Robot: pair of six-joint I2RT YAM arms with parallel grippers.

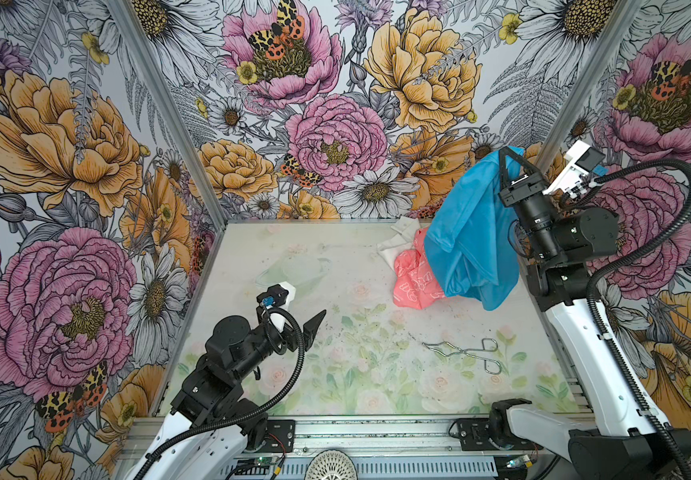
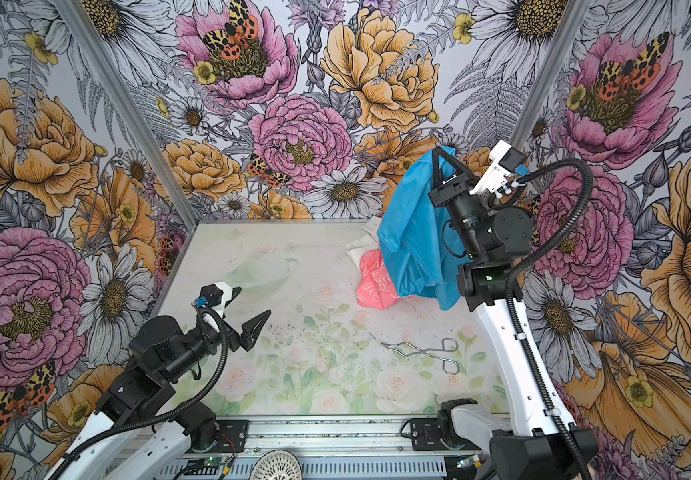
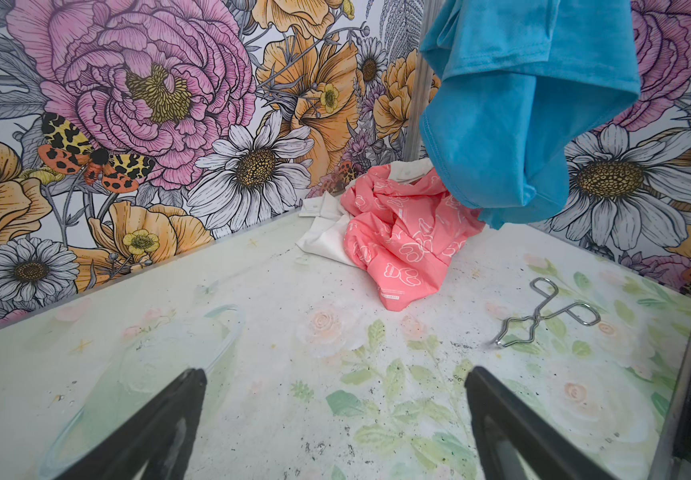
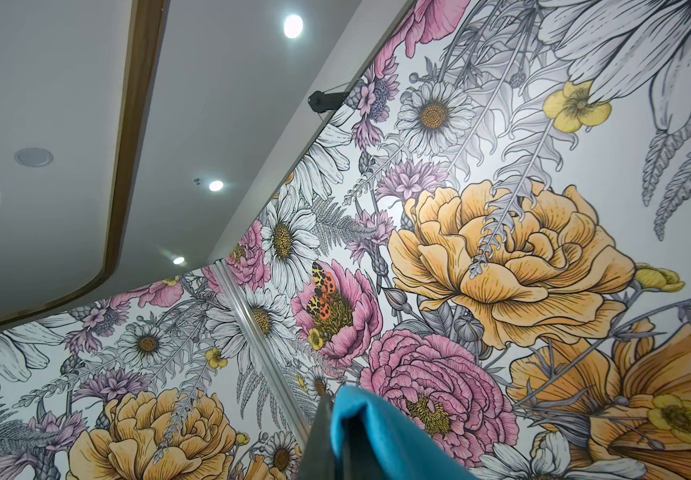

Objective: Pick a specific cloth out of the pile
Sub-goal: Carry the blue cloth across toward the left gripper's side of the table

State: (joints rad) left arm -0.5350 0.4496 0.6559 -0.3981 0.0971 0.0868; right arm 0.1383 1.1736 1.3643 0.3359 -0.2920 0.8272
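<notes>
The cloth [image 1: 468, 232] [image 2: 410, 232] is plain sky-blue and hangs high at the back right. My right gripper [image 1: 510, 153] [image 2: 443, 150] points upward and is shut on its top edge. In the right wrist view the cloth [image 4: 381, 436] is draped over the gripper [image 4: 331, 401]. Its lower end dangles beside the pile [image 1: 412, 278] [image 2: 377, 282], a coral-pink printed cloth [image 3: 402, 237] with a white cloth [image 3: 327, 232] behind it. In the left wrist view the blue cloth [image 3: 522, 104] hangs above the pile. My left gripper [image 1: 322, 313] [image 2: 268, 312] [image 3: 335, 372] hovers open and empty over the front left of the table.
Metal tongs [image 1: 464, 353] [image 2: 422, 353] [image 3: 543, 316] lie on the table at the front right. A pale green shape is printed on the table near the left gripper. Flowered walls close in the table on three sides.
</notes>
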